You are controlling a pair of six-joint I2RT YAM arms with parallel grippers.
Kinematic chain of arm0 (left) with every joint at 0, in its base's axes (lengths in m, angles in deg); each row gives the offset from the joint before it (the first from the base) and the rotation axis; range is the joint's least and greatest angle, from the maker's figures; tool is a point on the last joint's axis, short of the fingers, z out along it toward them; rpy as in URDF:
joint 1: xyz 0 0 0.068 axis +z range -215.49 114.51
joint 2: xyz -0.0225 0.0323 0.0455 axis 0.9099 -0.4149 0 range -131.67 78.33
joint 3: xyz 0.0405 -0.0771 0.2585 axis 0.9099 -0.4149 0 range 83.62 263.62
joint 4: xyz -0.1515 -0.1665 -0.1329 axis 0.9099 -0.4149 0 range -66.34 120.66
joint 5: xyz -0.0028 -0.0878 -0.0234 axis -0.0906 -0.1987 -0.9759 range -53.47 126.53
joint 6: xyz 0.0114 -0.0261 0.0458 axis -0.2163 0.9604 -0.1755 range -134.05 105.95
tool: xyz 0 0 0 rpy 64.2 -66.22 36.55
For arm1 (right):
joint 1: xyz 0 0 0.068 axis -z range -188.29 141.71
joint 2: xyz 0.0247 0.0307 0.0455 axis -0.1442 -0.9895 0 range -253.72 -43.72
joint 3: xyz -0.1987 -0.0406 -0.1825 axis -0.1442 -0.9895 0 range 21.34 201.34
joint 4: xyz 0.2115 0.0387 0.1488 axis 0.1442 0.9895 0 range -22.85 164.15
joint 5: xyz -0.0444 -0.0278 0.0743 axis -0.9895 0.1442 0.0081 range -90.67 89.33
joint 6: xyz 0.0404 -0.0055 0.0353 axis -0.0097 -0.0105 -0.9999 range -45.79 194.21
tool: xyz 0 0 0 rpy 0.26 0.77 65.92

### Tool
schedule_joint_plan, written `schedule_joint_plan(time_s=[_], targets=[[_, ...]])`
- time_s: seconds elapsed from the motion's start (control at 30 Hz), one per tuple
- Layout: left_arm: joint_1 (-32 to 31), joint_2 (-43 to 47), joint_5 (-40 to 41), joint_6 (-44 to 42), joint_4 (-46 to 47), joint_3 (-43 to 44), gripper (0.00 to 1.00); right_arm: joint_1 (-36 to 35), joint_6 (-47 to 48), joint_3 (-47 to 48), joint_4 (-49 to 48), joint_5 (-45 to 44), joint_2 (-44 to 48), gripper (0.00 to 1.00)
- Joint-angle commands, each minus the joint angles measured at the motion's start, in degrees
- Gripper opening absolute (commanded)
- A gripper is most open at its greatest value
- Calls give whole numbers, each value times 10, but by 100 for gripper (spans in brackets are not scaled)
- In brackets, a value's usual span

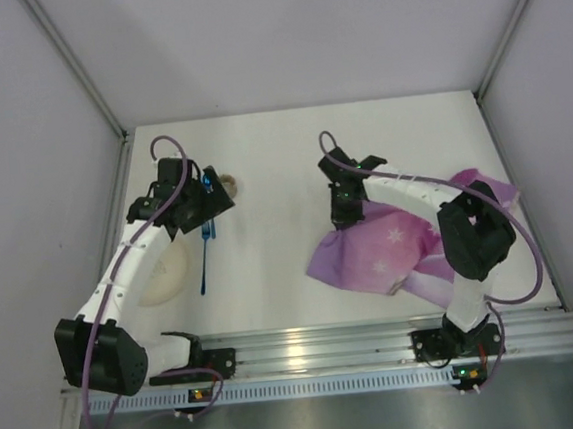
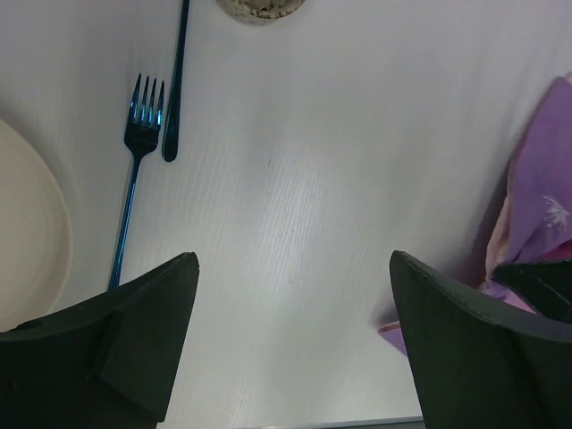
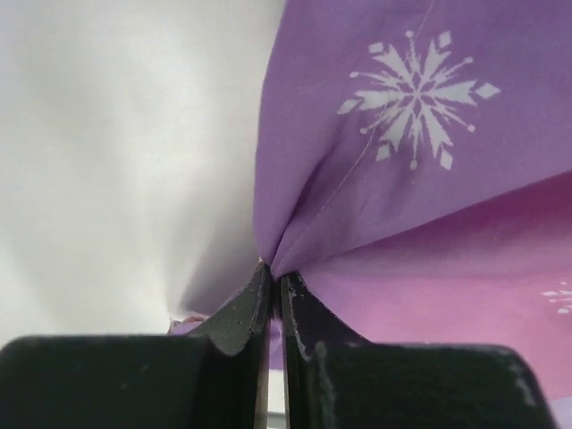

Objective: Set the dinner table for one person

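At the 3 o'clock side of the bench (image 1: 271, 156), the right arm (image 1: 447, 210) folds back on itself. Its upper link rises from the base at 5 o'clock, the elbow is bunched high over the placemat (image 1: 370, 252), and the forearm reaches toward 10 o'clock and tips down. The right end effector (image 3: 273, 304) is pinched together on a fold of the placemat's purple cloth (a white snowflake print sits just past the fingers). The cloth puckers up into the grip, and the rest lies rumpled on the bench.

The left arm (image 1: 134, 253) stretches from its base at 7 o'clock toward 12 in a long shallow bow, wrist angled down. The left end effector (image 2: 293, 268) stands wide apart with nothing between its fingers, hovering above bare bench. At 9 o'clock in its wrist view lies a blue fork (image 2: 134, 161), with a second dark handle (image 2: 176, 80) just beside the tines and a pale plate (image 2: 27, 241) beyond the fork. A small round dish (image 2: 259, 7) sits at 12 o'clock.

The bench spans the floor of the walled booth, from the rail by the arm bases to the back wall, under everything.
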Motion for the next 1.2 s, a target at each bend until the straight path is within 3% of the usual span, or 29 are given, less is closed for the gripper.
schedule_joint_plan(time_s=[0.0, 0.1, 0.13, 0.23, 0.33, 0.5, 0.6, 0.77, 1.0, 1.17], targets=[[0, 32, 20, -2, -16, 1, 93, -81, -78, 115, 40, 48, -34, 4], [1, 39, 20, -5, -20, -3, 93, -133, -80, 200, 47, 77, -78, 90], [0, 40, 19, -5, -20, -7, 93, -148, -77, 217, 54, 83, -83, 99], [0, 43, 6, -3, -8, -26, 93, -166, -56, 268, 77, 93, -84, 100], [-2, 34, -37, -8, 29, -49, 93, -166, -45, 253, 126, 54, -31, 100], [-60, -38, -41, -22, 45, -47, 94, -127, -57, 55, 136, -35, 140, 100], [-104, -74, -22, -19, 41, -37, 94, -56, -63, -70, 132, -35, 228, 100], [-125, -134, -19, -25, 70, -47, 93, 110, -14, -186, 127, -29, 342, 100], [-131, -225, -23, -40, 108, -48, 91, 274, 60, -211, 128, -41, 342, 100], [-142, -266, -18, -38, 114, -36, 84, 316, 74, -205, 107, -37, 287, 100]])
